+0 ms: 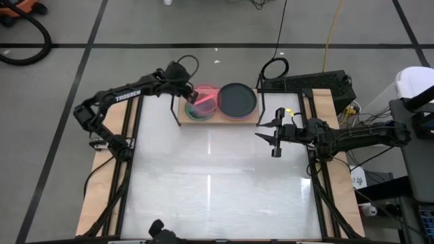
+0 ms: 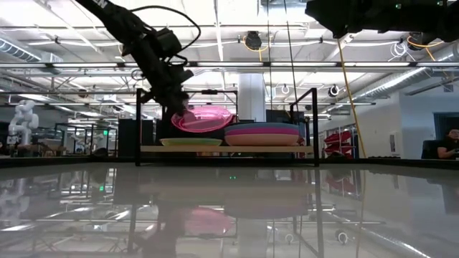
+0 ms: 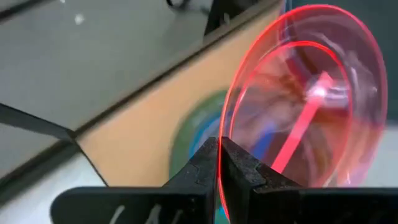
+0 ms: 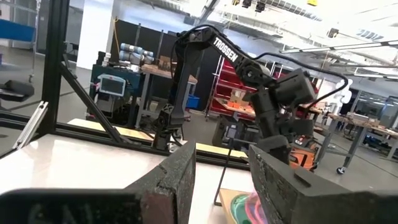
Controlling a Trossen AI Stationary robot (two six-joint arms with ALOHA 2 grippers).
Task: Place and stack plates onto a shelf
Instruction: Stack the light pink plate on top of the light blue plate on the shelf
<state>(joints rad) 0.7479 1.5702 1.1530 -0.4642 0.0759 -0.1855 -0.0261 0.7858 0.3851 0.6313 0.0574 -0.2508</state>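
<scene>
My left gripper (image 3: 219, 163) pinches the hot pink plate (image 1: 204, 95) by its rim, tilted just above the green plate (image 2: 191, 142) on the shelf (image 1: 218, 119). The wire uprights (image 2: 138, 125) stand close beside me. My right gripper (image 1: 269, 141), fingers apart and empty, waits over open table (image 1: 217, 183).

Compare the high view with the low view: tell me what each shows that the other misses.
Only the high view shows the whole right gripper, open over the bare table, and the black plate topping the right stack. Only the low view shows the hot pink plate tilted, above the left stack rather than flat on it. Both show the left gripper pinching that plate's rim over the shelf.
</scene>
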